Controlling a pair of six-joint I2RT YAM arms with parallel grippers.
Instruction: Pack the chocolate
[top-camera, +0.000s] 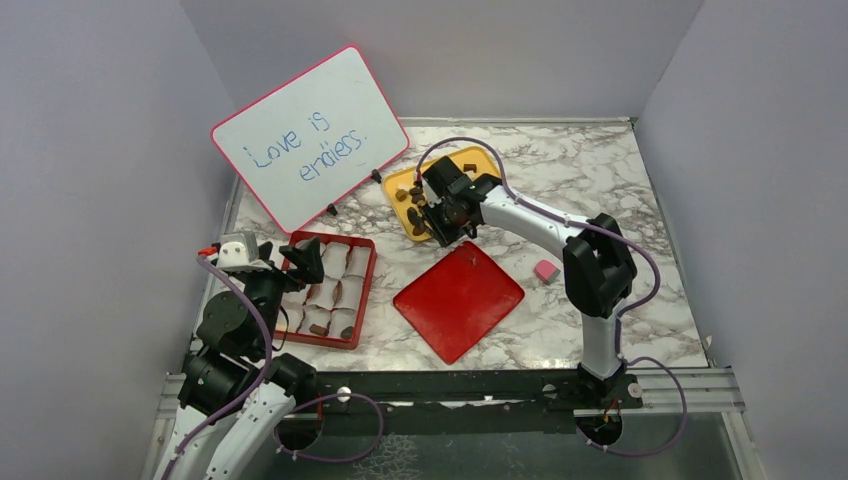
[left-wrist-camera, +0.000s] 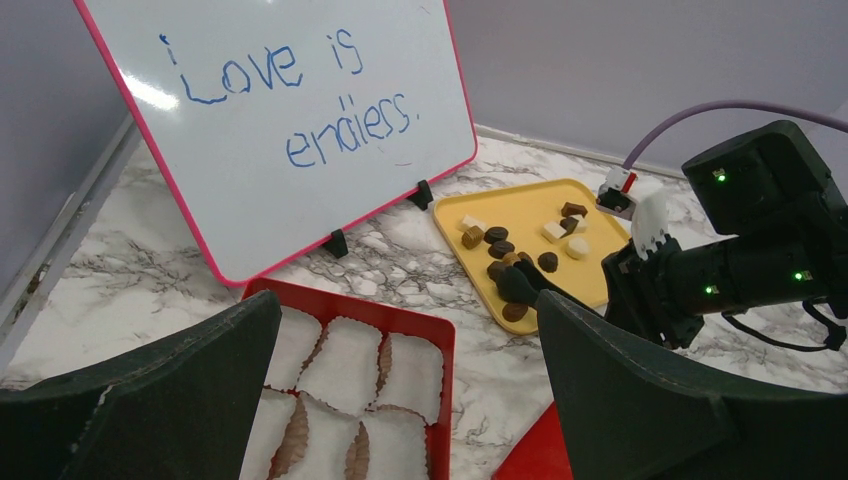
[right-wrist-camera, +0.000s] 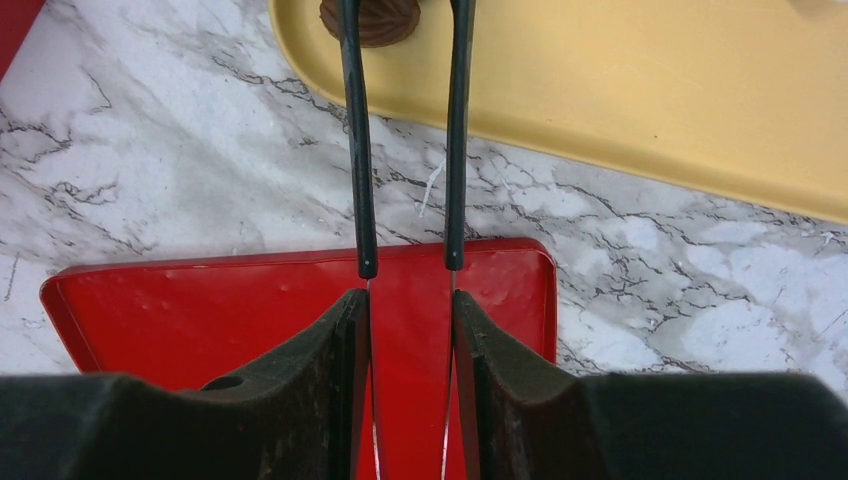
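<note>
Left arm (top-camera: 235, 320): jaws stand wide open and hold nothing. They hang over the near left part of a shallow red rectangular box (left-wrist-camera: 345, 303), which is lined with white pleated paper cups (left-wrist-camera: 345, 365). The cups seen between these jaws look unfilled. Dark marks show in the nearest cups in the overhead view, and what they are cannot be determined.

Beyond these jaws, a pink-framed whiteboard (top-camera: 310, 135) with blue handwriting is propped upright on the marble-patterned table (top-camera: 600, 170).

A flat red square lid (top-camera: 458, 298) lies on the table between the two sets of jaws, just below the right ones.

The chocolate (left-wrist-camera: 497, 234), small dark brown, tan and cream pieces, lies scattered on a yellow rounded plastic tray (left-wrist-camera: 525, 203), beyond the lid and well to the right of the left jaws.

Right arm (top-camera: 540, 220): it reaches to the tray's near edge. Its jaws stand narrowly apart, and they hold black-tipped tongs. Whether the tongs grip a piece cannot be determined.

A small pink cube (top-camera: 545, 270) lies on the table well to the right of the right jaws, beside the lid.
</note>
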